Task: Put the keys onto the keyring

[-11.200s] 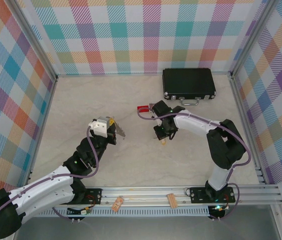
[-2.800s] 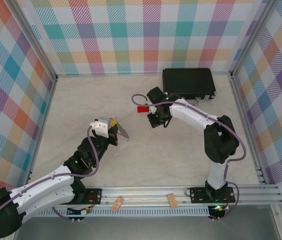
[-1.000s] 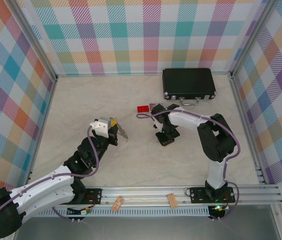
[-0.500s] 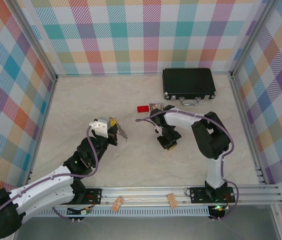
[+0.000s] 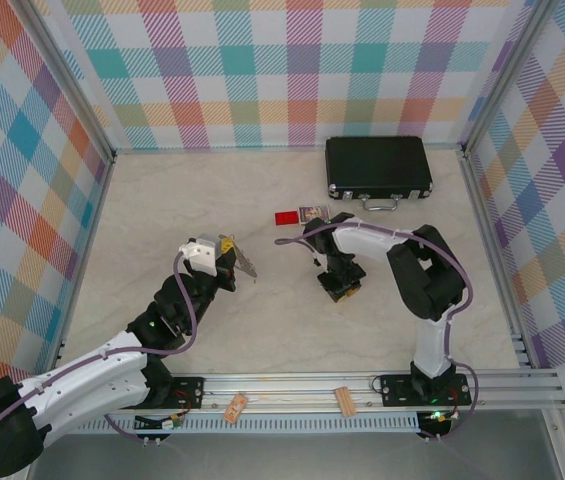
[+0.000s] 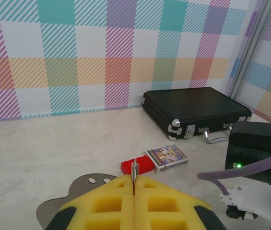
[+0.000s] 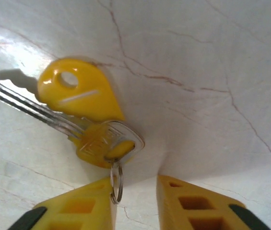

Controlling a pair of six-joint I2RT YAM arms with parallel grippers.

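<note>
Right wrist view: the keys [image 7: 80,93], yellow-headed with silver blades and joined by a small wire ring [image 7: 116,182], lie flat on the pale marbled table [image 7: 212,72]. They sit just ahead of the right gripper [image 7: 136,186], whose yellow fingers [image 7: 77,211] stand apart with nothing clamped between them. Seen from the top view, the left gripper [image 5: 220,262] is well off to the left, pressed together on the grey metal keyring [image 5: 243,262], which juts out ahead of it.
</note>
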